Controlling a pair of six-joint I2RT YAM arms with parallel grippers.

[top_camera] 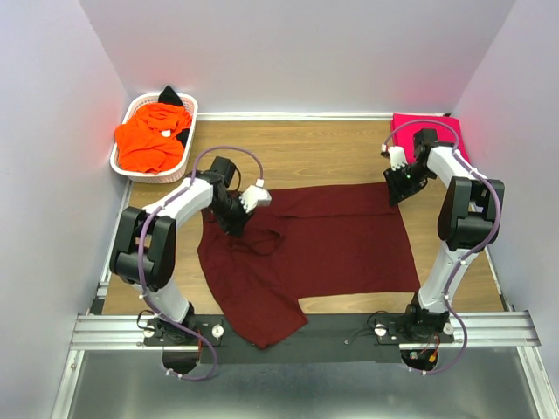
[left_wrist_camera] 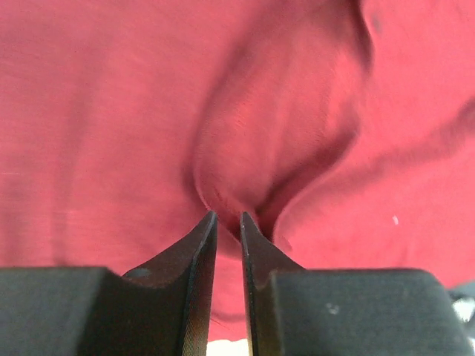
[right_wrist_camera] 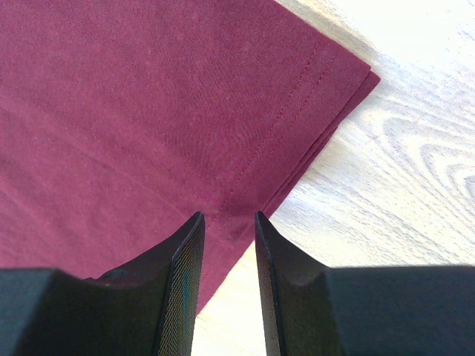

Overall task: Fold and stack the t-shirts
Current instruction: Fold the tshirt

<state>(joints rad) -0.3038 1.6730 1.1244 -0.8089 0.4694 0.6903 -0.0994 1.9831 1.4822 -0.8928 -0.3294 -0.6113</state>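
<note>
A dark maroon t-shirt lies spread over the middle of the wooden table. My left gripper is down on the shirt's left part near the collar. In the left wrist view it is slightly open over a raised fold of the maroon cloth. My right gripper is at the shirt's far right corner. In the right wrist view it is slightly open, its jaws astride the flat hemmed edge. A folded bright pink t-shirt lies at the back right.
A white lattice basket at the back left holds an orange t-shirt and a black one. Bare wood shows beside the hem. White walls close in the sides and back. The shirt's lower part overhangs the black front rail.
</note>
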